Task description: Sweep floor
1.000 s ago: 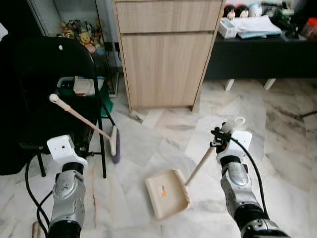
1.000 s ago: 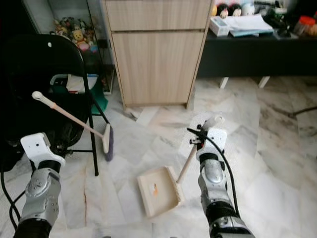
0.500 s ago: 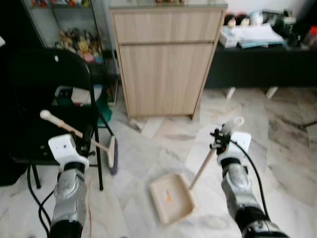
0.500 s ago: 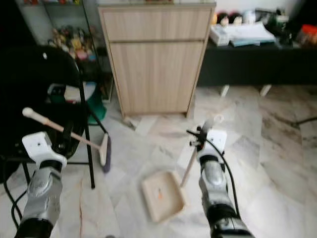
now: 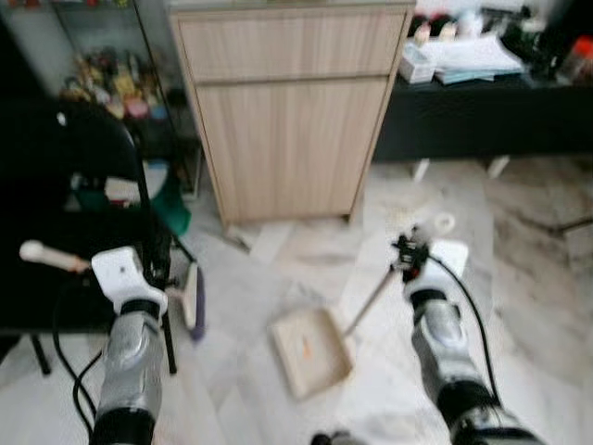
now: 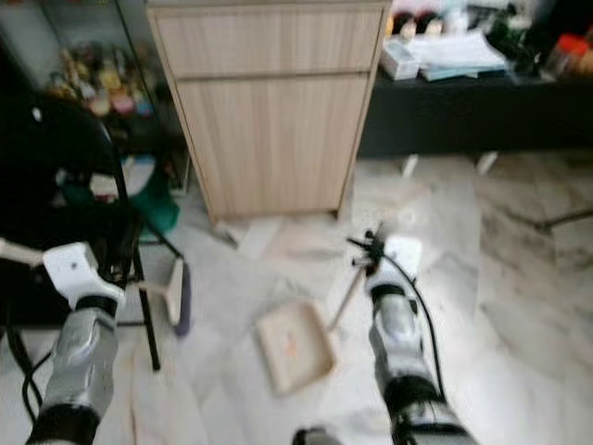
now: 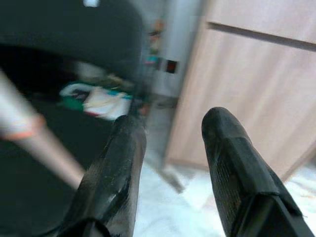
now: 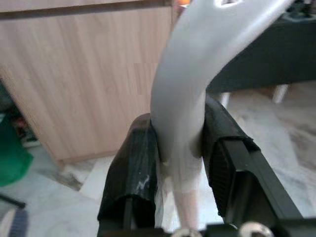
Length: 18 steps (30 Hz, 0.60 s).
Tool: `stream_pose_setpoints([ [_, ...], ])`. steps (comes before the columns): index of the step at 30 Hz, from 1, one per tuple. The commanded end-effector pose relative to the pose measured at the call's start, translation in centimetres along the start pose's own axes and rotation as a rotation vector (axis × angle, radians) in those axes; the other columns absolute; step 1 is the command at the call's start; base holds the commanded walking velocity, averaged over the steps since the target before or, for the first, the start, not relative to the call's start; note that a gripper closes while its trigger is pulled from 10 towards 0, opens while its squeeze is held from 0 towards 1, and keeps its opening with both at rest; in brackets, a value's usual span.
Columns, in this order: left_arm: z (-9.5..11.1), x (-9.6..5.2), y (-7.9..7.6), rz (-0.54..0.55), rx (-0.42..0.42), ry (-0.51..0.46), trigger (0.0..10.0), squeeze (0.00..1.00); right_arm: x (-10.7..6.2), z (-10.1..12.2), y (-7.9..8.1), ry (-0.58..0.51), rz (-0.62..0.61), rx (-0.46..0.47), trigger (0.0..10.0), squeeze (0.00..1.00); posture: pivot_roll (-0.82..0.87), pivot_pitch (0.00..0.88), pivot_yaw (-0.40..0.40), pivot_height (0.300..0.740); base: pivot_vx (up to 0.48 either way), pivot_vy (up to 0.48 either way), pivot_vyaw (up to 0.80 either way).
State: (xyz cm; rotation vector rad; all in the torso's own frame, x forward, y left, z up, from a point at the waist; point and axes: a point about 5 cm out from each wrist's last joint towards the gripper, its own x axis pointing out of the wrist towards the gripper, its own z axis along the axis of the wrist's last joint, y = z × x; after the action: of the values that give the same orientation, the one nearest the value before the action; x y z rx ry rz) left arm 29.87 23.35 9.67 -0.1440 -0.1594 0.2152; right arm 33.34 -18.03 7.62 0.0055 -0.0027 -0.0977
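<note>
Your right gripper (image 8: 180, 148) clenches the pale handle of the flat beige plastic dustpan (image 5: 310, 350), resting on veined white marble floor (image 5: 519, 278). Left gripper (image 7: 170, 163), fingers parted around nothing, beside the wooden-handled broom (image 5: 190, 297) by a black chair (image 5: 83, 185).

Ahead of me: light wood cabinet (image 5: 289, 111) on the marble floor (image 5: 528, 278), w/ a drawer over its door. To my left, black folding chair (image 5: 97, 199) in front of a glass shelf w/ small toys (image 5: 102, 83). To my right, low dark bench (image 5: 482, 111) w/ papers (image 5: 477, 56) on top.
</note>
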Motion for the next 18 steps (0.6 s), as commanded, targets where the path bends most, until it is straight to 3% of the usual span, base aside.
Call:
stream_pose_setpoints([
  [1,-0.17,-0.15,0.14,0.003,-0.001,0.013,10.0,0.0,0.03,0.31,0.66,-0.025,0.016,0.024,10.0,0.0,-0.04,0.153,-0.024,0.74,0.0,0.0,0.0],
  [18,-0.08,-0.12,-0.07,-0.003,-0.013,0.007,10.0,0.0,-0.04,0.13,0.7,-0.019,0.016,0.028,10.0,0.0,-0.04,0.155,-0.023,0.74,0.0,0.221,0.0],
])
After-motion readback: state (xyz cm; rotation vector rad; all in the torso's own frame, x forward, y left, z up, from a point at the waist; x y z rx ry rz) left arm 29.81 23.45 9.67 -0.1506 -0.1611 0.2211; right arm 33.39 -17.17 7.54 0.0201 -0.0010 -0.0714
